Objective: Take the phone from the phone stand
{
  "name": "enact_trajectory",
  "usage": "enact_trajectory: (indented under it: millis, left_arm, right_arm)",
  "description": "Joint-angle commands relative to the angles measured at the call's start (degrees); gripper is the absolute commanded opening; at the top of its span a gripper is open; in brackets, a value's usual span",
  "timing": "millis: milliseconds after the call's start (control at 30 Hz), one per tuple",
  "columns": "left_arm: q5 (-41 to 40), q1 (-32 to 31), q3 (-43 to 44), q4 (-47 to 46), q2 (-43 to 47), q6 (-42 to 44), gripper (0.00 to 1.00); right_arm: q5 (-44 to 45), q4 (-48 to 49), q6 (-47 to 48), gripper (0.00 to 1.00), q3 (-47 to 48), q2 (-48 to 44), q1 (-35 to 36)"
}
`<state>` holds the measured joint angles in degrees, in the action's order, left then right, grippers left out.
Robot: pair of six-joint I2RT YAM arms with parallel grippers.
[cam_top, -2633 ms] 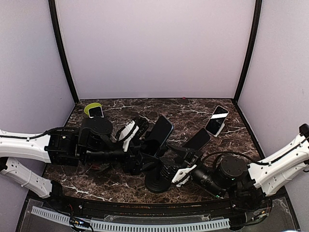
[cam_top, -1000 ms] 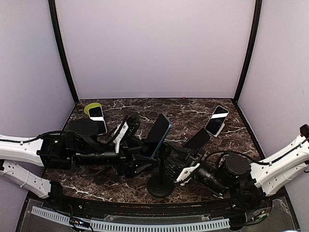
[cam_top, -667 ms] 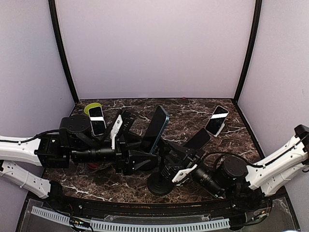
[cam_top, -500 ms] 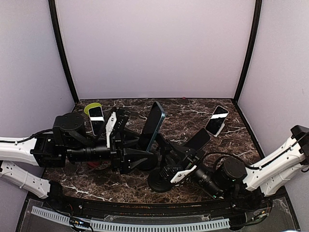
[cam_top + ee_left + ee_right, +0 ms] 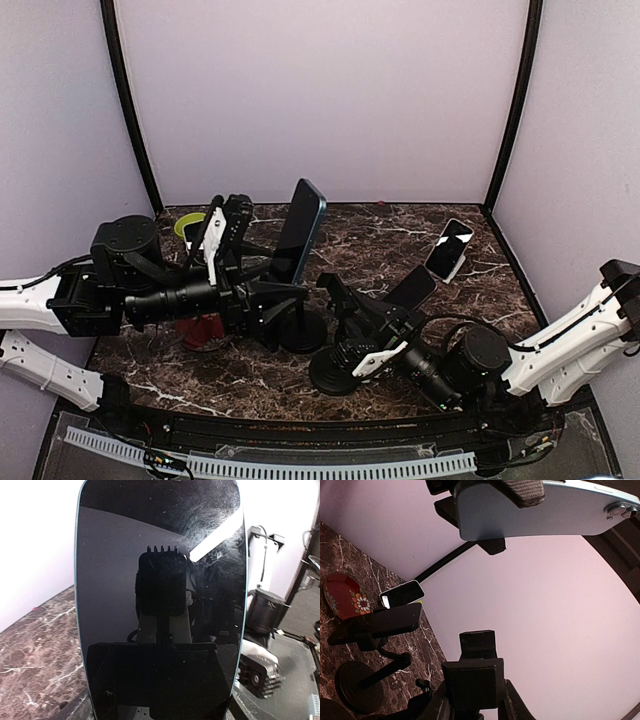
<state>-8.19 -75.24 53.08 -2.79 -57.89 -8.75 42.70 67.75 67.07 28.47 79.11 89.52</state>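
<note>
A black glossy phone (image 5: pixel 160 570) with a thin blue rim stands upright and fills almost the whole view. Its screen mirrors a dark square shape. To its left are the brown marble tabletop (image 5: pixel 35 645) and a pale wall (image 5: pixel 35 535).

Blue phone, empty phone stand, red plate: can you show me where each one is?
blue phone (image 5: pixel 300 232): top view, middle of its dark face.
empty phone stand (image 5: pixel 335 373): top view, on its round base.
red plate (image 5: pixel 342 596): right wrist view, middle of the plate.
</note>
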Motion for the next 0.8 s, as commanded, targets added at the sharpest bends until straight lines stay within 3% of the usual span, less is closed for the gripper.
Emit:
enact_trajectory:
  millis: [0,300,567,767]
  left_arm:
    - [-9.29,2.66,7.71,4.97,0.24,1.01,0.4]
    - [-7.3,21.42,29.65,25.99,-17.32,-0.35,0.37]
    - [0.89,36.31,43.97,33.22,-32.34,-1.87,0.3]
    - [3.01,39.64,43.02,36.33,-39.82,-3.07,0.3]
  right_arm:
    - [0.86,5.78,1.21,0.0,-0.04,-0.36,0.05]
    - [0.96,5.53,1.18,0.0,0.33,-0.02,0.0]
    - [1.16,5.8,1.29,0.0,0.81,-0.34,0.0]
    - [1.25,6.03,1.92,0.0,1.07,-0.85,0.02]
